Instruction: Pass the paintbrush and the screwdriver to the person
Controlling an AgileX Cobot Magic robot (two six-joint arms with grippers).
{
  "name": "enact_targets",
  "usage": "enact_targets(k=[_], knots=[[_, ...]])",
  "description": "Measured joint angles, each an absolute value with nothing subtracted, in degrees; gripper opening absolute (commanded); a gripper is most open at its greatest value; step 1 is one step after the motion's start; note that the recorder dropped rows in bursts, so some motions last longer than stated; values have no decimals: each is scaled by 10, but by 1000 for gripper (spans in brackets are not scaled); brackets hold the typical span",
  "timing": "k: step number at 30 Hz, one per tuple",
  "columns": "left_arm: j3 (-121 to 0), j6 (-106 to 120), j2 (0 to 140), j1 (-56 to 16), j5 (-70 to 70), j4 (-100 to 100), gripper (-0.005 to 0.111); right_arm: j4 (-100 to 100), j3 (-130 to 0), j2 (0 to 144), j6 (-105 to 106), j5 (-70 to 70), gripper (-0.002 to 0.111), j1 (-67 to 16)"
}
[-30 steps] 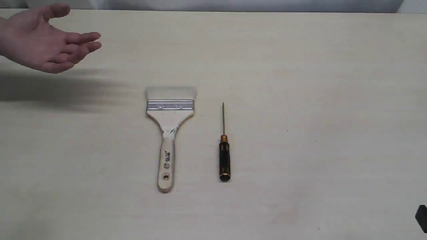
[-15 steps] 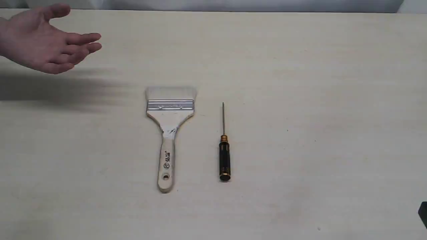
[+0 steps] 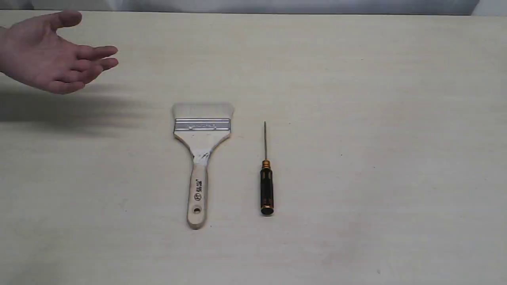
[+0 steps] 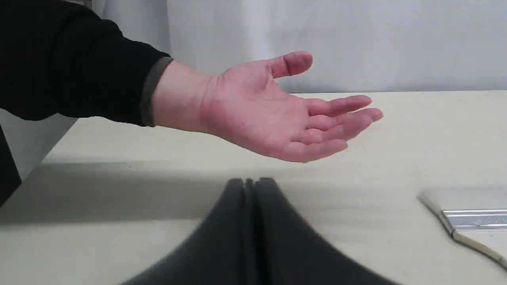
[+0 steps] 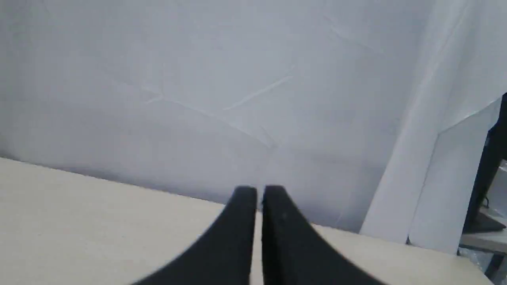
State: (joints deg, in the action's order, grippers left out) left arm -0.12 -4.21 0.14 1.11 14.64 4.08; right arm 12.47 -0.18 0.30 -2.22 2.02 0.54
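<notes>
The paintbrush [image 3: 201,158] lies flat mid-table, pale bristles toward the far edge, wooden handle toward the near edge. Its bristles and ferrule also show in the left wrist view, paintbrush [image 4: 471,219]. Right of it lies the slim screwdriver [image 3: 266,186], black handle near, thin shaft pointing away. The person's open hand [image 3: 51,55] hovers palm up at the far left, hand [image 4: 277,114]. My left gripper [image 4: 250,183] is shut and empty, below that hand. My right gripper [image 5: 259,192] is shut and empty, facing the backdrop. Neither gripper shows in the exterior view.
The pale wooden table [image 3: 376,118] ends at a white fabric backdrop [image 5: 198,79] along the far edge. The person's black sleeve [image 4: 71,63] reaches in from the far left. A dark stand [image 5: 491,178] sits beyond the table's right corner.
The person's hand has dropped slightly toward the table. The dark piece of the right arm at the lower right edge has slid out of the exterior view. Brush and screwdriver have not moved.
</notes>
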Motion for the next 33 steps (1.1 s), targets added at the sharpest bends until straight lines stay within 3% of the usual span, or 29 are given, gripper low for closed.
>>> enact_targets(k=[13,17,22,33], knots=[[-1,-42,1,11,146,41,0,-76,-2,3,-274,128,5,4],[-1,-42,1,11,146,41,0,63,-2,3,-385,130,6,-22],[-1,-42,1,11,146,41,0,330,-2,22,-531,221,22,-60],[-1,-42,1,11,146,41,0,506,-154,294,-591,292,22,-67]])
